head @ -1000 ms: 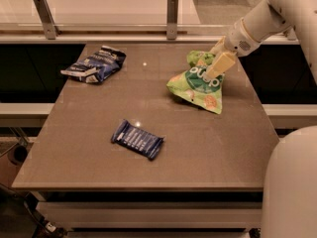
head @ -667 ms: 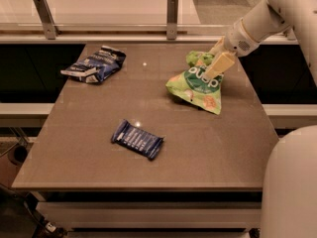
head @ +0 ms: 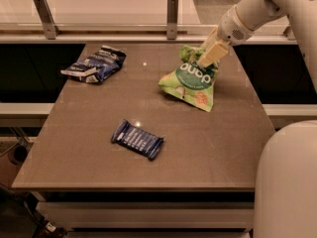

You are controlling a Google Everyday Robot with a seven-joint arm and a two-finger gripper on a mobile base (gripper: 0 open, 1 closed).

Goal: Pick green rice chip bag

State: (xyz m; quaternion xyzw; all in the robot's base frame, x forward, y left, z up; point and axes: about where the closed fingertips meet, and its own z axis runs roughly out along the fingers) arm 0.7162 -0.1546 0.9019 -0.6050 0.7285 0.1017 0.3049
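The green rice chip bag (head: 190,81) is light green with a dark green round logo. It sits at the right rear of the brown table (head: 99,167), its upper end raised and its lower corner touching the tabletop. My gripper (head: 209,54) comes in from the upper right on a white arm. Its cream fingers (head: 213,51) are shut on the bag's crumpled top edge.
A dark blue and white snack bag (head: 95,64) lies at the table's left rear. A small dark blue bar wrapper (head: 138,139) lies near the middle front. A railing with metal posts (head: 172,16) runs behind the table. Part of my white arm (head: 287,182) fills the lower right.
My gripper has moved a little left and up with the bag's top in it. The bag has tilted up and shifted slightly left.
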